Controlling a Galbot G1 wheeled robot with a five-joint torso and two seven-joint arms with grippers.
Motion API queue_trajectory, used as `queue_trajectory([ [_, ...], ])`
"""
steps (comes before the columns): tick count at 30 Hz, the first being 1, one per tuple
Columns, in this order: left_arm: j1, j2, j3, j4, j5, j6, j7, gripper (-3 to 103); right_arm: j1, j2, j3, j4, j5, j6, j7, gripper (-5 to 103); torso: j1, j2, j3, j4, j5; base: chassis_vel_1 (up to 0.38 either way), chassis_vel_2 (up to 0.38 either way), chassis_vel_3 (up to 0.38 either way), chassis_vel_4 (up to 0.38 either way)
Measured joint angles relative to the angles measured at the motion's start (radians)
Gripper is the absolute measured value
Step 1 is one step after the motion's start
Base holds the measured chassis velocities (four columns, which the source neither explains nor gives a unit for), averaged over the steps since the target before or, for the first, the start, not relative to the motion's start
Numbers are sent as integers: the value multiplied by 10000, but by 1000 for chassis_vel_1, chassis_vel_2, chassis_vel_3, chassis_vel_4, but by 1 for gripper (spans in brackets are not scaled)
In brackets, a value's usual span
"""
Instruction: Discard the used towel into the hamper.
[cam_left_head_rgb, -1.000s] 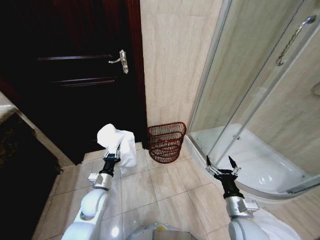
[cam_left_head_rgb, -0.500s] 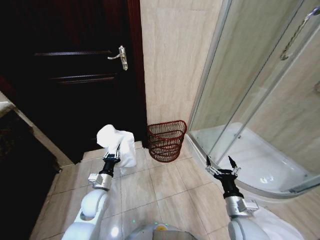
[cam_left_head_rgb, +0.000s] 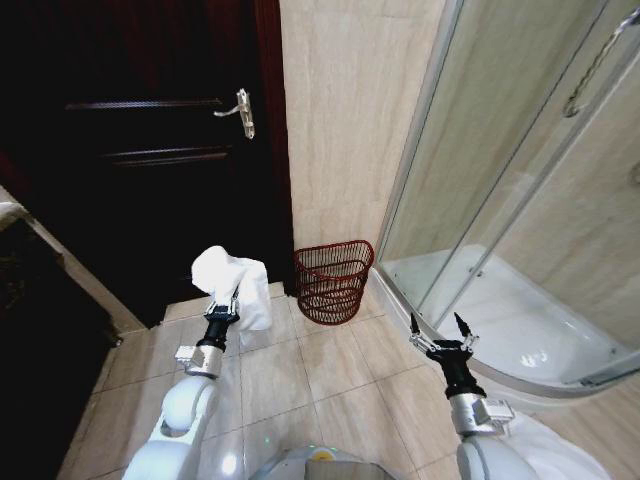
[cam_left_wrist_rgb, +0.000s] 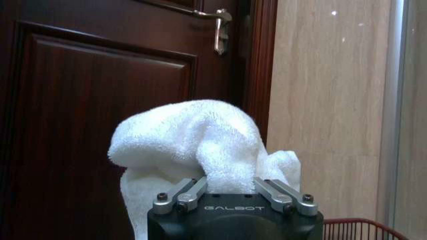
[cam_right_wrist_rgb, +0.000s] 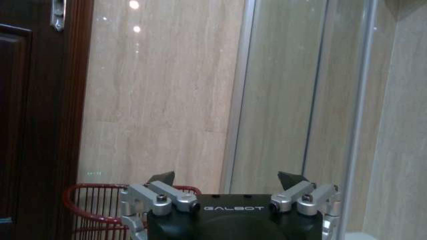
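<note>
I had the left tool (cam_left_head_rgb: 231, 301) clamped on the towel (cam_left_head_rgb: 234, 283), carrying it; the hamper (cam_left_head_rgb: 331, 281) stood ahead to its right. Next: reach over the rim. Right tool (cam_left_head_rgb: 437, 332) gaped, idle.

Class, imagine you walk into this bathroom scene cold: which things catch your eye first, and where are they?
First the white towel, bunched in the left gripper, held up before the dark door. Next the red wire hamper on the floor against the beige wall, between the door and the glass shower. The right gripper is open and empty near the shower's base.
</note>
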Motion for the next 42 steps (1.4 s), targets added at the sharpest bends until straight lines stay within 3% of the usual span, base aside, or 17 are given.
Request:
queue_trajectory([
  [14, -91, -11, 163, 108, 38, -102, 23, 15, -64, 0, -125, 75, 188, -105, 274, 100, 19, 38, 26, 1, 0, -79, 80, 81, -83],
  [17, -293, 110, 286, 279, -116, -453, 248, 15, -53, 0, -192, 116, 225, -196, 369, 100, 20, 47, 30, 2, -1, -8, 21, 10, -3],
  [23, -860, 436, 616, 314, -353, -461, 562, 15, -44, 0, -221, 132, 331, -259, 358, 100, 22, 57, 34, 0, 0, 0, 0, 0, 0],
  [30, -2358, 1088, 1883, 511, -560, 226, 591, 15, -70, 0, -125, 298, 499, -550, 290, 100, 28, 64, 41, -2, -1, 0, 0, 0, 0],
  [35, -3301, 1345, 2271, 982, -711, 348, 695, 15, -12, -1, -7, 424, 501, -831, 251, 100, 29, 66, 44, 3, 0, 0, 0, 0, 0],
  [41, -6048, 1771, 3381, 2299, -1491, 652, 1114, 15, -72, -1, 141, 631, 531, -1160, 267, 100, 32, 71, 47, -1, -2, 0, 0, 0, 0],
  [42, -6048, 1771, 3381, 2299, -1491, 652, 1114, 15, -72, -1, 141, 631, 531, -1160, 267, 100, 32, 71, 47, -1, -2, 0, 0, 0, 0],
])
